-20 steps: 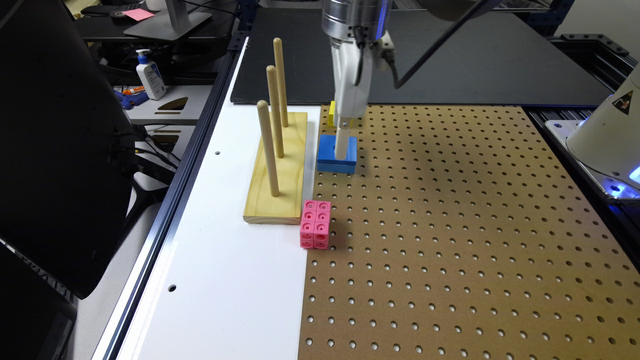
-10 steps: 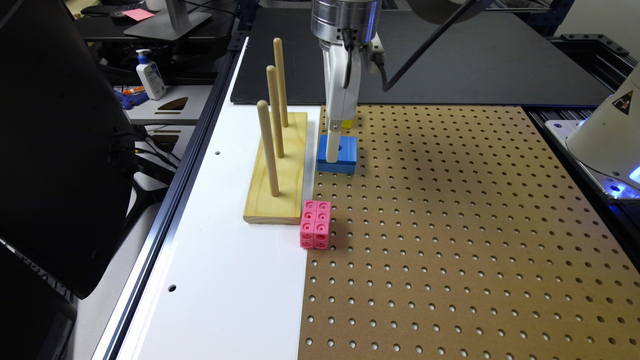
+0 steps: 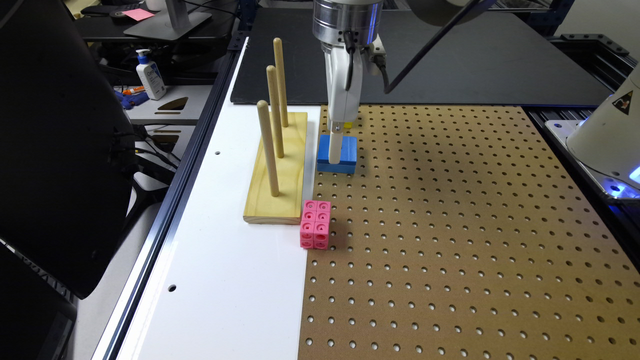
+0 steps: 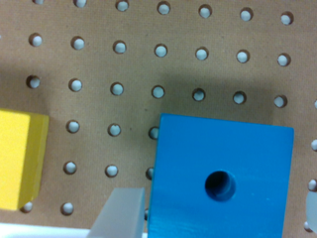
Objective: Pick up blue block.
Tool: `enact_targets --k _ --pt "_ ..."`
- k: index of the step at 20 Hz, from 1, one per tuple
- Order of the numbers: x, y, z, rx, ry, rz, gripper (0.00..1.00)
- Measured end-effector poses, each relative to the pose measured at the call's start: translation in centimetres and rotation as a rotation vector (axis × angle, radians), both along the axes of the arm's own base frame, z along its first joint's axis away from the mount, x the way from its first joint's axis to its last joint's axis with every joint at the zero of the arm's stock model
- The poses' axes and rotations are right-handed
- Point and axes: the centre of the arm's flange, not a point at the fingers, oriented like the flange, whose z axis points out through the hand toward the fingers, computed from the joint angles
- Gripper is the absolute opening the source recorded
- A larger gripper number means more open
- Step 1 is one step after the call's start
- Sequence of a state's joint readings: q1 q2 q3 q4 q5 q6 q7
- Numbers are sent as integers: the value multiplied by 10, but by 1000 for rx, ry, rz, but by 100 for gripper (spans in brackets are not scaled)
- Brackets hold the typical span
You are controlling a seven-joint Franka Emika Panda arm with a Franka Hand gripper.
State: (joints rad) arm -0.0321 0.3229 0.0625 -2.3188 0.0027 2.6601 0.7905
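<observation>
**Operator:** I have the gripper (image 3: 336, 150) down at the blue block (image 3: 337, 155), which lies flat on the brown pegboard (image 3: 450, 225), just beside the wooden peg stand (image 3: 278, 167), on the side that faces the pegboard.

**Supervisor:** Is the hand closed on it?

**Operator:** No. On my wrist camera one grey finger (image 4: 121, 213) stands beside the blue block's (image 4: 220, 178) edge with a thin gap, and a pale sliver of the other finger (image 4: 311, 210) shows past the opposite edge. So the jaws are apart and straddle the block, not yet pressing on it. The round hole in its top sits between them.

**Supervisor:** What else is near the stand?

**Operator:** A yellow block (image 4: 20, 158) lies on the pegboard near the blue one, clearly apart from it. The pink studded cube cluster (image 3: 315, 224) stands at the stand's near corner, on the seam between the white table surface (image 3: 220, 280) and the pegboard. Three upright dowels rise from the stand.
</observation>
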Motion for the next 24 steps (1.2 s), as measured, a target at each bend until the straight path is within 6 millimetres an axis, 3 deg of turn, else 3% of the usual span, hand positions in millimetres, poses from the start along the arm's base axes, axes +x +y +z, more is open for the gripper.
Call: enact_targets --k 5,14,15,24 --pt "-2 0 -22 3 9 -1 100" --pt "-2 0 -29 3 13 -2 100" --pt "-2 0 -28 3 12 -2 0" --pt "-2 -1 -28 3 11 -3 0"
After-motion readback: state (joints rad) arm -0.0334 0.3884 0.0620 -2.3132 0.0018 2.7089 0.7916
